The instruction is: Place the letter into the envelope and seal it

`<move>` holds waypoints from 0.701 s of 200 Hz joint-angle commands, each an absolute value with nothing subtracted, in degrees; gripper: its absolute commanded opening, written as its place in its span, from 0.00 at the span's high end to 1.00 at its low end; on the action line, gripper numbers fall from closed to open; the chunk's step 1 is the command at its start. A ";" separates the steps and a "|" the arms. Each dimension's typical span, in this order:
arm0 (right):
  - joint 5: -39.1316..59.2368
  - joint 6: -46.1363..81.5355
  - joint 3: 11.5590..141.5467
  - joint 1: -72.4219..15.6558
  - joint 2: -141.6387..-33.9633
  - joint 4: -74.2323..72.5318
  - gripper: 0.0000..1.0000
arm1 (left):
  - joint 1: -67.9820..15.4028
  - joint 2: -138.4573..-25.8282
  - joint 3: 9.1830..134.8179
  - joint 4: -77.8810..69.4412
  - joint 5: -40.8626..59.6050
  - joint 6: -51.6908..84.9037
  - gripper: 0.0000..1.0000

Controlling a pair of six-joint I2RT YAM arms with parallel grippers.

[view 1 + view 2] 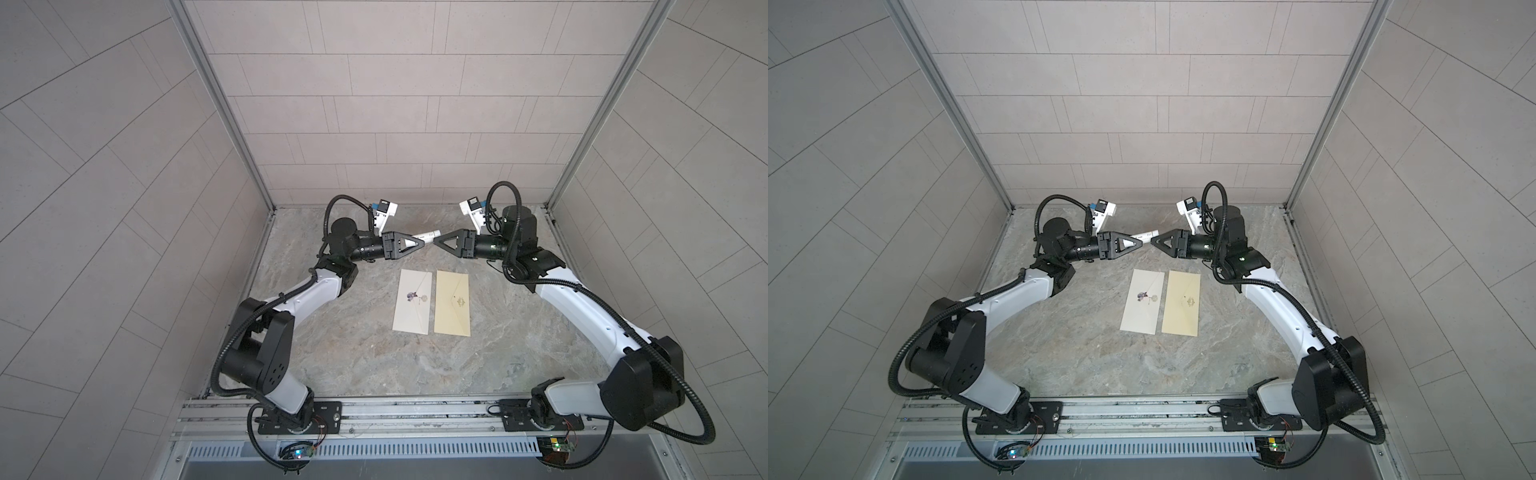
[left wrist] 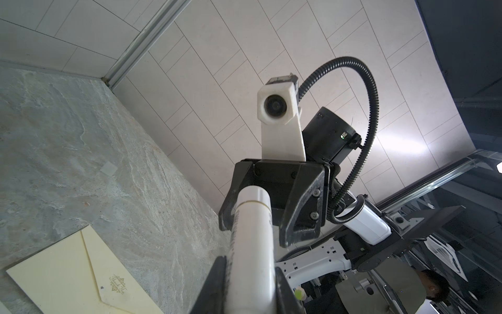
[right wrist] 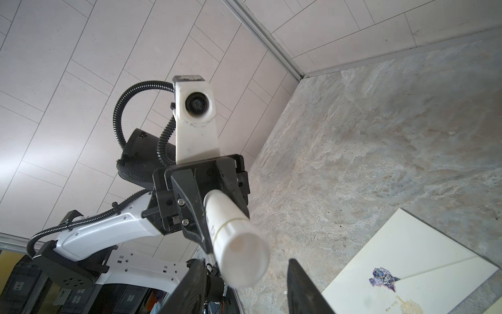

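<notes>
Claws meet almost tip to tip above the worktop (image 1: 332,345), over the strip between the papers and the far edge. The left claw (image 1: 422,244) is clamped on a white tube (image 1: 432,233), gripping its body so that the capped end juts toward the right claw (image 1: 435,242). In the left wrist view its black fingers (image 2: 214,288) press against both sides of the tube (image 2: 252,233). The right claw stands wide. In the right wrist view its fingers (image 3: 301,288) flank the capped end of the tube (image 3: 244,261) with a clear gap on each side, touching nothing.

The cream envelope (image 1: 453,303) lies flat near the middle of the worktop, flap folded down, gold lettering at the flap's point. Just beside it, toward the left edge, lies a white paper (image 1: 411,301) with a purple print and a diagonal fold line — whether it is the letter or a second envelope cannot be told. Their long sides run parallel, from near edge toward far edge. Neither claw touches either paper.
</notes>
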State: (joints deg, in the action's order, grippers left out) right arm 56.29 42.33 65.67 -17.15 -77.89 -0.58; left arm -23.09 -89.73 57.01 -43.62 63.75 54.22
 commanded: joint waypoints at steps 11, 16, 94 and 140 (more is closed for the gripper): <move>57.31 43.72 67.63 -17.29 -79.49 -3.99 0.53 | -24.01 -86.88 57.21 -36.63 63.90 47.00 1.00; 57.39 43.98 67.59 -17.31 -79.62 -4.35 0.54 | -24.08 -86.71 57.30 -36.05 63.81 46.41 1.00; 57.60 44.77 65.47 -17.58 -78.29 -4.25 0.64 | -24.13 -86.16 58.10 -32.03 59.48 42.45 1.00; 56.39 48.85 62.20 -17.67 -77.11 -9.33 0.78 | -24.17 -87.01 58.63 -34.74 58.11 43.91 1.00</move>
State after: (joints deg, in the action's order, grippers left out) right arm 56.10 46.02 63.64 -17.19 -79.35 -5.21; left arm -24.21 -87.44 57.04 -31.81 60.93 43.92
